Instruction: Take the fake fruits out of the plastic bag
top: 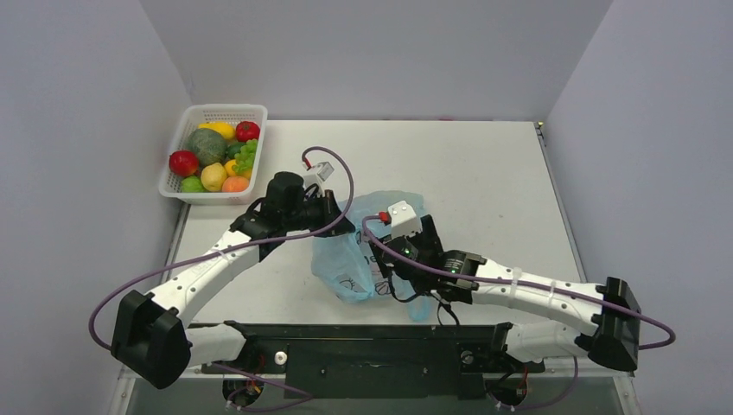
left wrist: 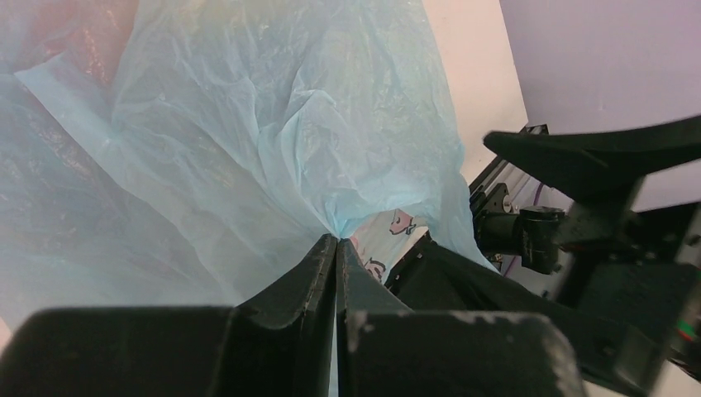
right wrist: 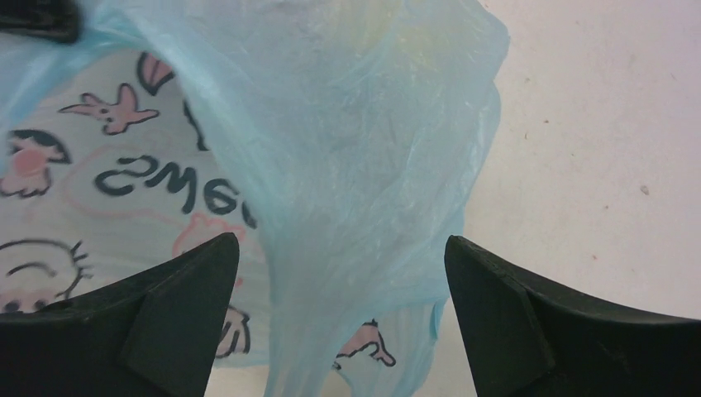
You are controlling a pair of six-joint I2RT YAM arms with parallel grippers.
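The light-blue plastic bag [top: 354, 259] lies at the table's middle, between the two arms. My left gripper [top: 339, 223] is shut on a pinch of the bag's film at its upper left; the left wrist view shows the jaws [left wrist: 336, 241] closed on the bag [left wrist: 273, 141]. A reddish shape [left wrist: 74, 41] and a dark one show dimly through the film at upper left. My right gripper [top: 391, 259] is open over the bag's right side; in the right wrist view its fingertips [right wrist: 340, 248] straddle a hanging fold of the bag [right wrist: 355, 165]. A faint yellowish patch [right wrist: 405, 33] shows through the film.
A white lattice basket [top: 252, 112] holding several toy fruits stands at the table's back left corner. Grey walls close in on three sides. Purple cables loop over both arms. The black arm mount runs along the near edge.
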